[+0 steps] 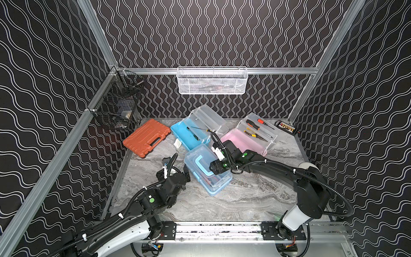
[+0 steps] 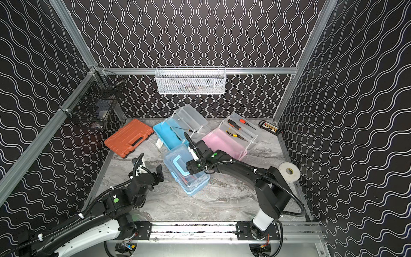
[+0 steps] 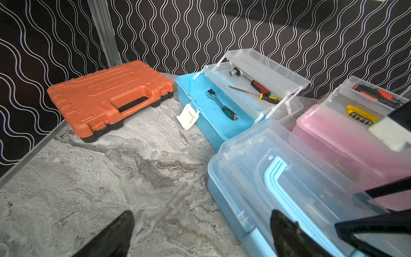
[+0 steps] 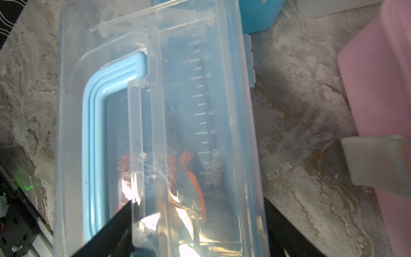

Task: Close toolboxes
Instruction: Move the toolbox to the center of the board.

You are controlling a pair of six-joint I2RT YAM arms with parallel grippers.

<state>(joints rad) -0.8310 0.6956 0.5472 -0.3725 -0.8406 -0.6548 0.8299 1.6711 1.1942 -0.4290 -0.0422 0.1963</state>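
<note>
Nearest me, at the middle of the grey marbled counter (image 1: 244,200), the light blue plastic toolbox with a clear lid (image 1: 195,158) lies with its lid down. The right gripper (image 4: 199,204) has closed on its hinge-side half, probably to move it. The left gripper (image 3: 202,215), jaws fully apart, hangs in the air to the left of the box. Toward the back edge, the second light blue toolbox (image 1: 189,133) and the pink toolbox (image 1: 246,140) gape open with trays raised, so they are yet to close. The ribbed orange case (image 1: 146,138) lies shut near the back left corner.

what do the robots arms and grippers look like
Left arm and right arm: black, white lower link, green joint dots, ribbed black cable conduit with white zip ties. Left gripper and right gripper: black tapered fingers.
</note>
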